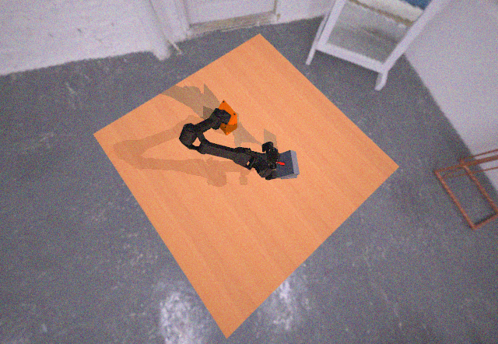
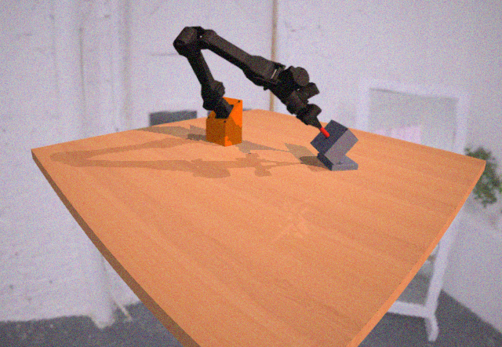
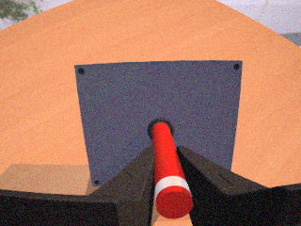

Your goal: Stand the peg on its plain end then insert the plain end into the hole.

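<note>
Peg (image 1: 280,163) (image 2: 325,132) (image 3: 166,160), red, with its white band (image 3: 170,184) toward the wrist camera, is tilted toward the sloped panel (image 1: 286,165) (image 2: 332,134) (image 3: 122,104), its plain end at the hole (image 3: 153,129). In the wrist view that end overlaps the dark ring of the opening; whether it has gone in, and how deep, I cannot tell.

The task looks to be in its insertion stage. Standing the peg on the table and picking it up again is presumably behind it (these pictures alone cannot prove that). What remains, as I judge it, is a straight push along the hole's direction until the peg bottoms out, then letting go and backing away.

The parallel-jaw gripper (image 1: 276,163) (image 2: 319,126) (image 3: 165,153) is closed to a narrow gap around the peg, gripping it between its two dark fingers, with the banded end sticking out on the camera side. A sideways lean during the push could jam the peg against the rim.
</note>
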Robot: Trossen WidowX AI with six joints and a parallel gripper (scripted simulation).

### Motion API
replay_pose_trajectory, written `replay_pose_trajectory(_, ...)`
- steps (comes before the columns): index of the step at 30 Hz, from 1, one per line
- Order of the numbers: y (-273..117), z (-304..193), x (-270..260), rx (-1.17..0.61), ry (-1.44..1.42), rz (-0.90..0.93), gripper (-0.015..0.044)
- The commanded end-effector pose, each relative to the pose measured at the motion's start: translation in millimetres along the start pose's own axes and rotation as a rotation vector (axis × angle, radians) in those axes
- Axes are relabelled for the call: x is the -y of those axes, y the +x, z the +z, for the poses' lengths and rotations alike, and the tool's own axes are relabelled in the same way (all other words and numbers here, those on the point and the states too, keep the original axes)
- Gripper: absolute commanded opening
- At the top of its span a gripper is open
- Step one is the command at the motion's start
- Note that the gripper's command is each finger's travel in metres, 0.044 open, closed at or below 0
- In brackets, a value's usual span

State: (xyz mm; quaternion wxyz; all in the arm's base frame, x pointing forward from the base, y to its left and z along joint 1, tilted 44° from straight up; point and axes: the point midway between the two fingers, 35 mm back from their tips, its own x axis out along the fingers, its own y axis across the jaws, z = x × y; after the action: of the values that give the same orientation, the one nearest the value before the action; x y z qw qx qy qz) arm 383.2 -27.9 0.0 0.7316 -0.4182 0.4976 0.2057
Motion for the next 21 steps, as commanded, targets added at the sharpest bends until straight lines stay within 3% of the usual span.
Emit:
replay_pose_trajectory(1, 3, 0, 1, 0.001, 0.001, -0.002, 0.0000)
replay_pose_trajectory(21, 16, 0, 1, 0.001, 0.001, -0.002, 0.0000)
